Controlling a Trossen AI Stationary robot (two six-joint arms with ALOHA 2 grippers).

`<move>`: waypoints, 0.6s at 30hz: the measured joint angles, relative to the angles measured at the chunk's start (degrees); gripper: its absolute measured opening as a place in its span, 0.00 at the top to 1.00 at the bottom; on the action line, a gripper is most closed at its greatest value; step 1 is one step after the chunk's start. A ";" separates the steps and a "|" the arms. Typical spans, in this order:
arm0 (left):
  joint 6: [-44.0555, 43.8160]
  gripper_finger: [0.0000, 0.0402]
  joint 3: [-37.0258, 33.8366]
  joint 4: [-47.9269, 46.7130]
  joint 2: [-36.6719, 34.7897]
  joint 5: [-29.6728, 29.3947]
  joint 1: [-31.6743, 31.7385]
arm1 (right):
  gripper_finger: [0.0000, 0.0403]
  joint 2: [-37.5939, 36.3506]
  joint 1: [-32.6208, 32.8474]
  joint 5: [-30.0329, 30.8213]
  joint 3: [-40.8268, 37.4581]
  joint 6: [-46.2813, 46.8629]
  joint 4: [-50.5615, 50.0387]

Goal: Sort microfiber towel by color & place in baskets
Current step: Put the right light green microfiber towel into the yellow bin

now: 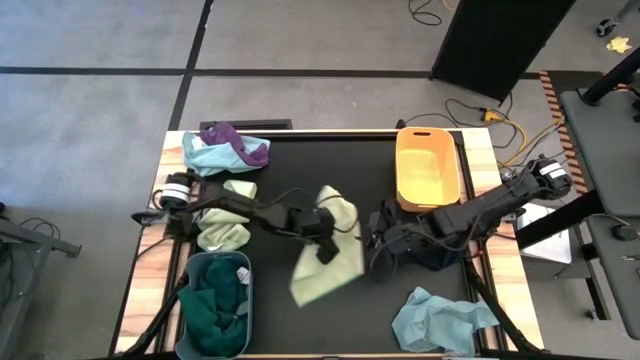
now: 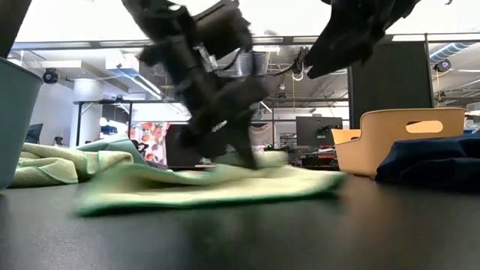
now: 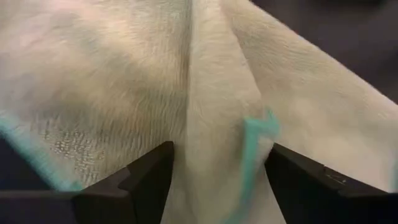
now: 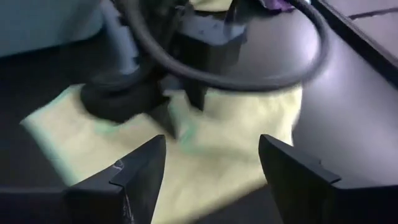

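Observation:
A light green towel lies spread on the black mat in the middle of the table. My left gripper has come down on it from the left, open, with a raised fold between its fingers. My right gripper hangs open just right of the towel, above the mat, with nothing between its fingers. The grey-blue basket at the near left holds dark green towels. The yellow-orange basket stands at the far right. My left gripper comes slanting down from the table's left, and its open fingers stand astride a raised fold of the light green towel, near the towel's middle. The fingertips reach the cloth in the low view. The towel lies rumpled on the mat.
Purple and light blue towels lie heaped at the far left corner, with another light green one on the left side. A light blue towel lies at the near right. A dark blue cloth lies under my right arm.

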 joint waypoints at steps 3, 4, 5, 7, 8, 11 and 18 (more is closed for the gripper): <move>4.53 0.42 7.69 -3.39 0.34 1.81 -0.65 | 0.36 0.00 -1.38 -1.46 -0.95 -2.63 -1.05; 6.09 0.42 10.43 -5.92 0.05 1.55 -0.92 | 0.36 0.07 -1.79 -2.55 -1.25 -3.86 -1.12; 7.75 0.42 13.11 -9.71 -0.33 0.78 -1.19 | 0.35 0.20 -2.12 -3.69 -1.45 -5.34 -0.84; 11.31 0.42 18.39 -17.54 -0.80 -1.40 -1.87 | 0.34 1.02 -2.76 -5.52 -1.67 -8.13 -0.56; 13.16 0.42 21.04 -21.55 -0.90 -2.57 -2.18 | 0.34 1.69 -3.00 -6.32 -1.73 -9.61 -0.33; 17.23 0.42 27.19 -32.30 -1.65 -6.35 -2.96 | 0.34 5.21 -4.51 -10.20 -1.86 -13.79 3.18; 17.37 0.42 25.95 -40.67 -5.91 -12.30 -3.55 | 0.37 16.88 -8.53 -16.68 -1.21 -9.79 10.71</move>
